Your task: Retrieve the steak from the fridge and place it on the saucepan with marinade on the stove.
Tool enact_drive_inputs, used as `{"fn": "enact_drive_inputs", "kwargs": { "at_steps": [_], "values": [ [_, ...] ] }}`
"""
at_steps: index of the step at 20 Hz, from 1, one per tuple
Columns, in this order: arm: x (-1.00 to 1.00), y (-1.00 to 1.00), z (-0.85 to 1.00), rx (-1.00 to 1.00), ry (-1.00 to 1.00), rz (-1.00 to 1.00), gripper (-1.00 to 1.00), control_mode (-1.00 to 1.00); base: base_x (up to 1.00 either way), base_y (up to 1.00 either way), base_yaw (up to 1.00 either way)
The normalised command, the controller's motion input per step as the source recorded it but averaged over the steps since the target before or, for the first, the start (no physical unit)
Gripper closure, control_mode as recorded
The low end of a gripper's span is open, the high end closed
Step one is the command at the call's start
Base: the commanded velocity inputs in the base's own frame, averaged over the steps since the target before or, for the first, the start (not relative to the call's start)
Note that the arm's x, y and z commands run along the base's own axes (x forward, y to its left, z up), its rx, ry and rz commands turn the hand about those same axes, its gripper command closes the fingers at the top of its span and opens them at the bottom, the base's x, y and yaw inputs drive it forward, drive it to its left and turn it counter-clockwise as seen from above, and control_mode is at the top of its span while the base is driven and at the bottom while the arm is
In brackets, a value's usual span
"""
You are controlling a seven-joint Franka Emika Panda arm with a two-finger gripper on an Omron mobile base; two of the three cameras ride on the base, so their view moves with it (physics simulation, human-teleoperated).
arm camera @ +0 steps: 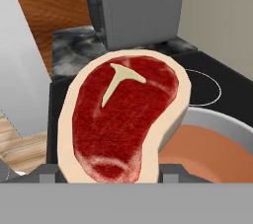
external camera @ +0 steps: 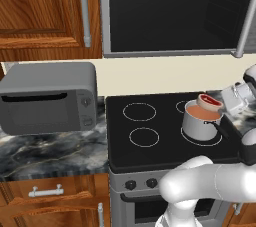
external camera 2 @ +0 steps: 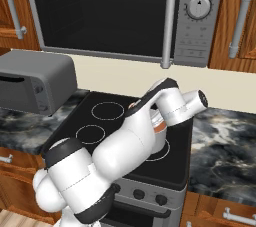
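My gripper (external camera: 218, 103) is shut on the steak (external camera: 208, 101), a red oval piece with a pale rim, and holds it tilted just above the far rim of the saucepan (external camera: 198, 127). The steel saucepan stands on the front right burner of the stove (external camera: 150, 121) and holds orange-red marinade (external camera: 202, 114). In the hand view the steak (arm camera: 123, 119) stands between my finger tips (arm camera: 49, 172), with the marinade (arm camera: 207, 154) below it to the right. In the right base view my arm covers most of the saucepan (external camera 2: 159, 141). The fridge is out of view.
A grey toaster oven (external camera: 47, 98) sits on the marble counter (external camera: 50, 153) left of the stove. A microwave (external camera: 175, 13) hangs above the stove, with wooden cabinets (external camera: 40, 6) beside it. More marble counter (external camera 2: 225, 136) lies to the stove's right.
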Motion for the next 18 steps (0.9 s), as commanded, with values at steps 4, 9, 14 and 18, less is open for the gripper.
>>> {"fn": "enact_drive_inputs", "kwargs": {
  "at_steps": [4,9,14,18],
  "values": [
    [0.07,0.0,-0.2,0.0,0.0,0.0,1.0,-1.0,0.0,0.0,0.0],
    [0.13,0.0,-0.09,0.0,0.0,0.0,1.0,-1.0,0.0,0.0,0.0],
    [0.12,0.0,0.0,0.0,0.0,0.0,1.0,-1.0,0.0,0.0,0.0],
    [0.07,0.0,0.0,0.0,0.0,0.0,1.0,-1.0,0.0,0.0,0.0]
  ]
}}
